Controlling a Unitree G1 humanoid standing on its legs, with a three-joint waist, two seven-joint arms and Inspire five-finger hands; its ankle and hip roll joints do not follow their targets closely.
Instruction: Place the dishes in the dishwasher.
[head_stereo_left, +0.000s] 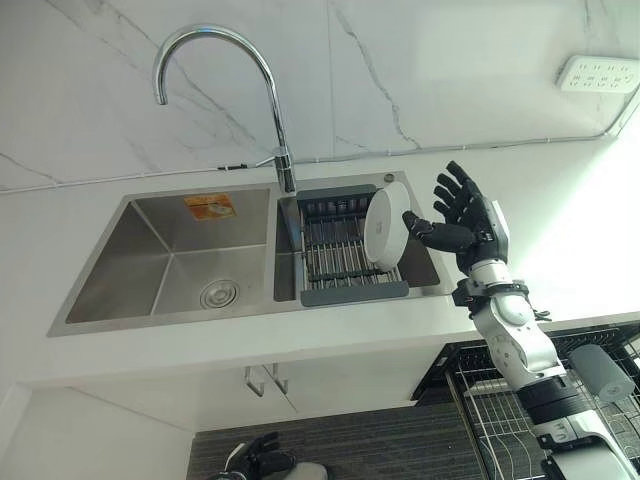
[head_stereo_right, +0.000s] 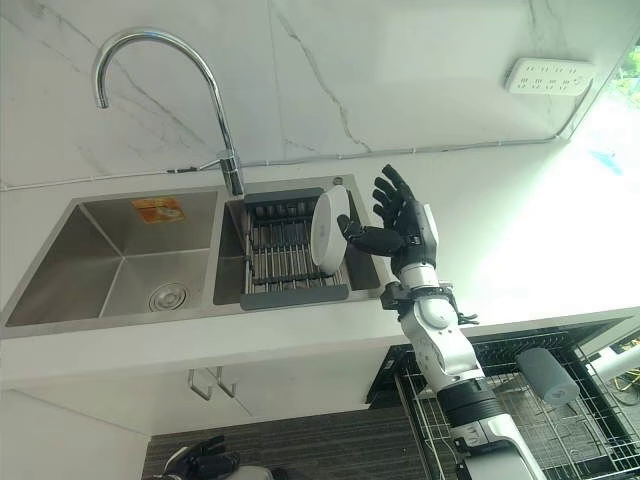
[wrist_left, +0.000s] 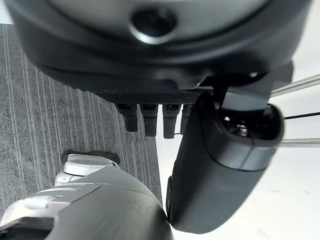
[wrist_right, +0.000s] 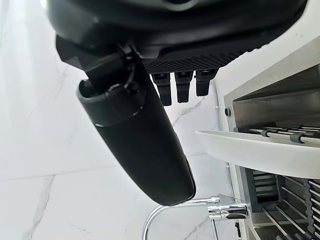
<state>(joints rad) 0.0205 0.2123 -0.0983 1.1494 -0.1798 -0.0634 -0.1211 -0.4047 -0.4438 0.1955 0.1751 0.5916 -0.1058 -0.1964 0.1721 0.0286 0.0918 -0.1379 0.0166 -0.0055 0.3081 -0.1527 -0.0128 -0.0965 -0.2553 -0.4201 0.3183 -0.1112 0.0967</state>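
A white plate stands on edge at the right end of a dark dish rack set in the right sink basin. My right hand is raised just to the right of the plate, open with its fingers spread. Its thumb points at the plate's rim, and I cannot tell if it touches. In the right wrist view the plate's rim lies past the thumb. My left hand hangs low over the grey floor, its fingers relaxed and holding nothing.
A steel faucet arches over the divide between the basins, and the left basin holds nothing. Below the counter at the right a pulled-out dishwasher rack holds a grey cup. A power strip hangs on the marble wall.
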